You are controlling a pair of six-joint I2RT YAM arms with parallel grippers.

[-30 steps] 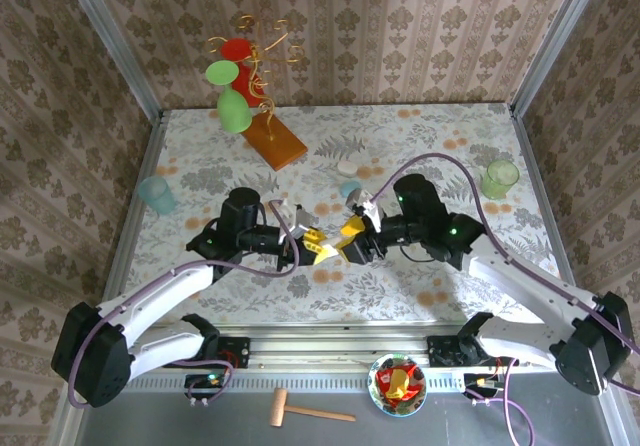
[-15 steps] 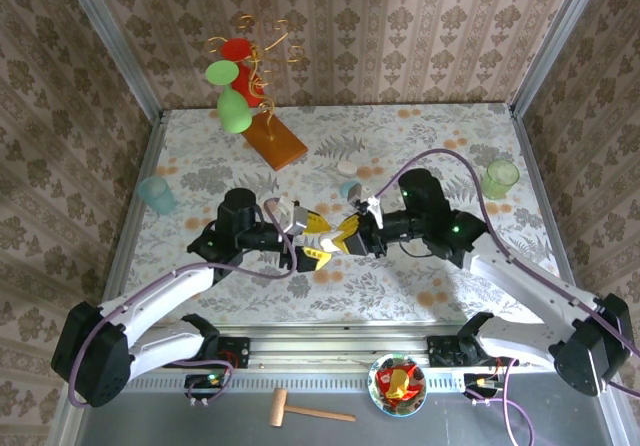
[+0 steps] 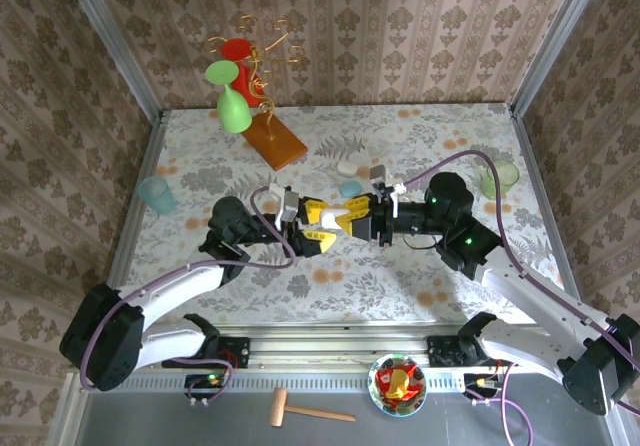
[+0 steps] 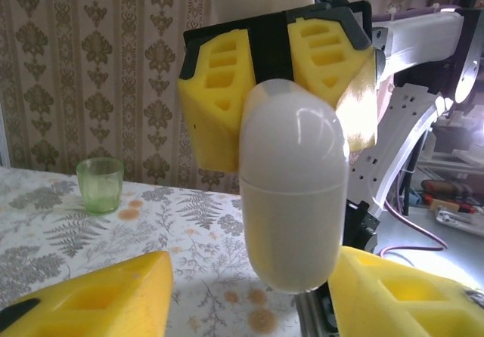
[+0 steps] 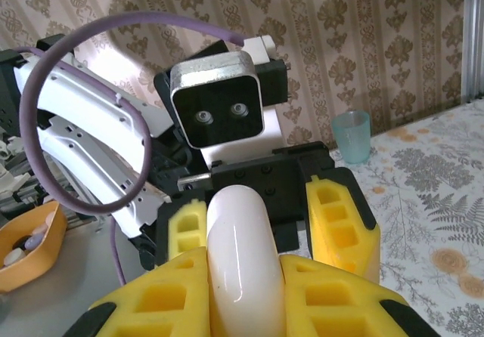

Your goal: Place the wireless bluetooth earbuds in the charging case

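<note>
The charging case [image 3: 336,215] is a white, closed oval pod held in the air between the two grippers, above the middle of the table. My right gripper [image 5: 243,307] is shut on the case [image 5: 238,254], a yellow finger pressed to each side. In the left wrist view the case [image 4: 293,193] hangs from those fingers, its seam line showing. My left gripper [image 4: 249,299] is open around its free end, with a gap on the left side. Seen from above, the left gripper [image 3: 316,226] faces the right gripper [image 3: 352,218]. The earbuds are out of view.
A green cup [image 3: 500,178] stands at the far right and a blue cup [image 3: 157,194] at the left. A wire stand with red and green cups on an orange base [image 3: 272,141] is at the back. A small white oval piece [image 3: 347,168] lies behind the grippers.
The left jaws, shut a second ago, have opened off the case while the right jaws closed on it. Both grippers have risen higher above the table.
</note>
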